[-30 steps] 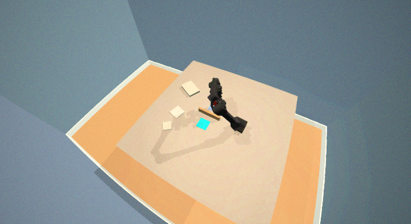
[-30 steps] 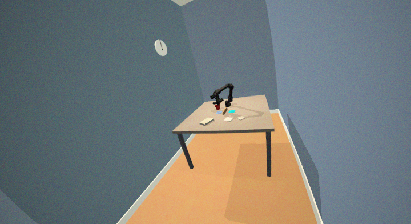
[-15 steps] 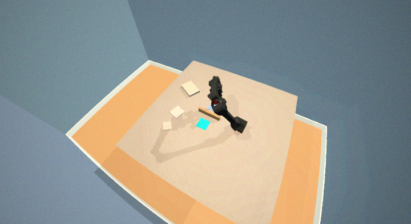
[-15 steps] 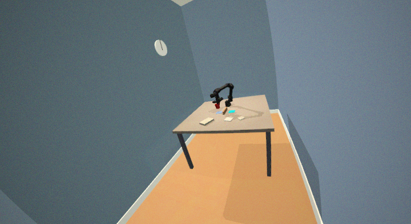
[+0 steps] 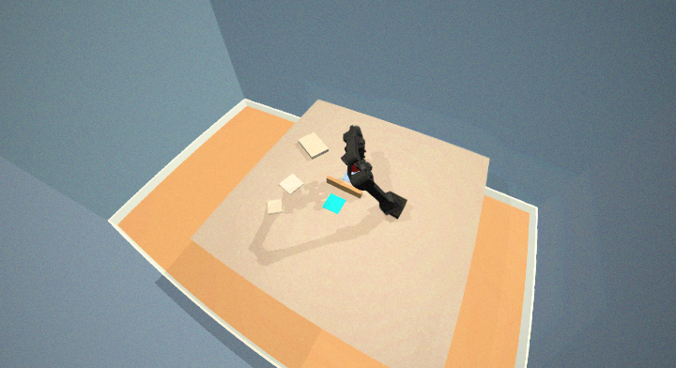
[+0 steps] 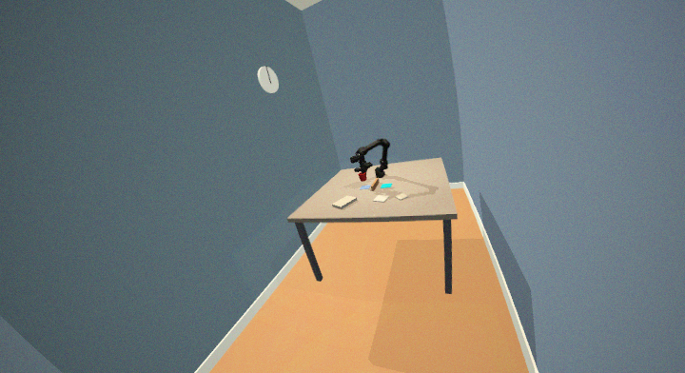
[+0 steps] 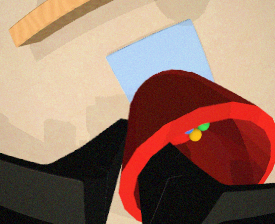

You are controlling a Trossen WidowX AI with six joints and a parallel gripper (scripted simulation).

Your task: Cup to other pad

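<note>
A red cup (image 5: 354, 168) (image 6: 362, 177) (image 7: 158, 100) is held in the air above the light blue pad (image 5: 346, 177) (image 6: 365, 186) (image 7: 160, 55). My gripper (image 6: 362, 172) (image 7: 133, 128) is shut on the cup's wall, with one finger inside the rim and one outside. In the wrist view a yellow marble (image 7: 195, 135), a green marble (image 7: 204, 127) and part of a blue one show inside the cup; one finger hides part of the inside. The cyan pad (image 5: 333, 203) (image 6: 386, 185) has nothing on it.
A low wooden barrier (image 5: 344, 187) (image 6: 374, 184) (image 7: 63, 17) stands between the two pads. A large pale block (image 5: 312, 145) (image 6: 344, 202) and two smaller pale pieces (image 5: 291, 183) (image 5: 274, 207) (image 6: 381, 198) (image 6: 401, 196) lie on the table beyond the pads from the arm's base.
</note>
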